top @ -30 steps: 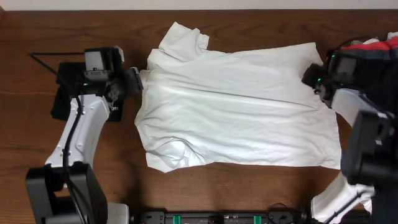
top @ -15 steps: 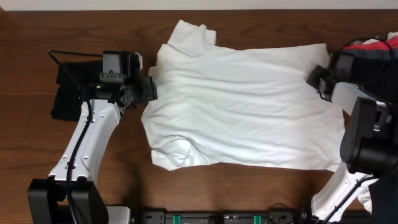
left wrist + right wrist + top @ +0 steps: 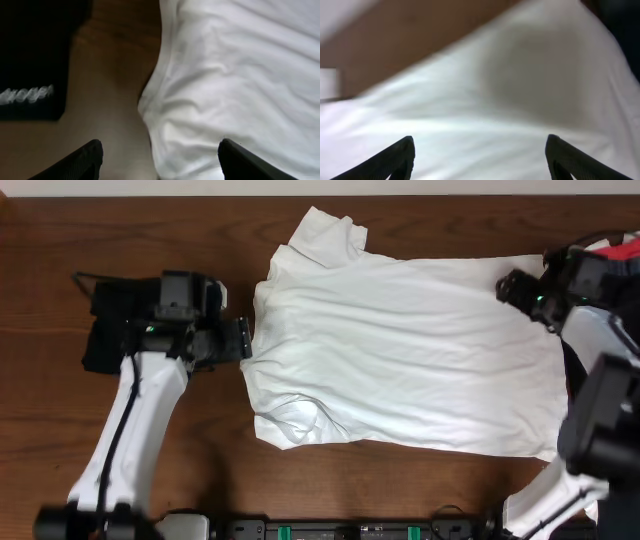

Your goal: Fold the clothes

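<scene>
The white T-shirt (image 3: 400, 350) lies spread flat on the brown table, its sleeves toward the left. My left gripper (image 3: 243, 340) is at the shirt's left edge with its jaws wide open. In the left wrist view the shirt's hem (image 3: 165, 100) runs between the two fingertips (image 3: 87, 159), and nothing is gripped. My right gripper (image 3: 510, 288) hovers over the shirt's far right corner, also open. In the right wrist view only white fabric (image 3: 485, 100) lies under its spread fingertips (image 3: 400, 157).
A black folded shirt with white lettering (image 3: 105, 330) (image 3: 30, 65) lies at the left, behind my left gripper. A pile of dark and red clothes (image 3: 610, 255) sits at the far right edge. Bare wood (image 3: 180, 230) borders the white shirt except at the right.
The white T-shirt has slid to the right across the table. My right gripper has opened and let go of its corner. My left gripper moved right, staying at the shirt's left edge.
</scene>
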You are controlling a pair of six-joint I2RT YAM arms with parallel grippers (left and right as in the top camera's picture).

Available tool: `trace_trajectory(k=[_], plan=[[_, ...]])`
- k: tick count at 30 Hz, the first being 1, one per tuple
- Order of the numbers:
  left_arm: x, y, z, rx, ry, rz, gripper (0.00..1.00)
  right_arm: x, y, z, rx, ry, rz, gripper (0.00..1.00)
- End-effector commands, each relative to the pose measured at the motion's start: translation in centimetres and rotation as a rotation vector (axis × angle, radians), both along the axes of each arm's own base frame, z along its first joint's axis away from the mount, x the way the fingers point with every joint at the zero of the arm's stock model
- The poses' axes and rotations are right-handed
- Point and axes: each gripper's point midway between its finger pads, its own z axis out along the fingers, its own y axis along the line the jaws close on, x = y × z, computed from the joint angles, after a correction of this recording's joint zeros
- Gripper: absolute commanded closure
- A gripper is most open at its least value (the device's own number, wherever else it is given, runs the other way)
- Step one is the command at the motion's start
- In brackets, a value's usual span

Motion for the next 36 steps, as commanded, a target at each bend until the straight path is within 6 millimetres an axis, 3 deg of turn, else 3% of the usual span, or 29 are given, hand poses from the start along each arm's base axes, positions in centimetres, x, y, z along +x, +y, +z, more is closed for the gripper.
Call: trace_trajectory(k=[1, 6, 10, 14, 19, 29, 32, 36], plan=[[-1.6, 0.2, 2.5, -0.004, -0.029, 0.020, 0.24, -1.1, 1.3, 9.6, 0.018, -0.181, 0.071, 0.18], [-6.8, -1.2, 1.0, -0.047, 0.160, -0.019, 0.24, -6.1, 3.0, 15.8, 0.006, -0.213, 0.072, 0.18], [-9.1, -2.7, -1.4, -0.009, 0.230, -0.158, 0.24, -9.3, 4.0, 17.6, 0.012, -0.196, 0.071, 0.18], [-11.3, -3.8, -4.0, 0.017, 0.302, -0.241, 0.24, -11.9, 4.9, 17.2, 0.040, -0.123, 0.068, 0.22], [-12.9, -4.3, -7.5, 0.026, 0.346, -0.277, 0.24, -14.2, 5.5, 14.8, 0.085, 0.020, 0.058, 0.25], [-11.5, -5.8, -11.1, -0.017, 0.321, -0.305, 0.24, -15.5, 5.9, 13.5, 0.078, 0.090, 0.087, 0.27], [-11.3, -6.0, -12.0, -0.016, 0.331, -0.343, 0.31, -15.6, 5.8, 13.4, 0.071, 0.096, 0.080, 0.27], [-11.7, -7.2, -12.2, -0.086, 0.361, -0.360, 0.73, -15.6, 5.3, 13.3, 0.050, 0.104, 0.064, 0.27]])
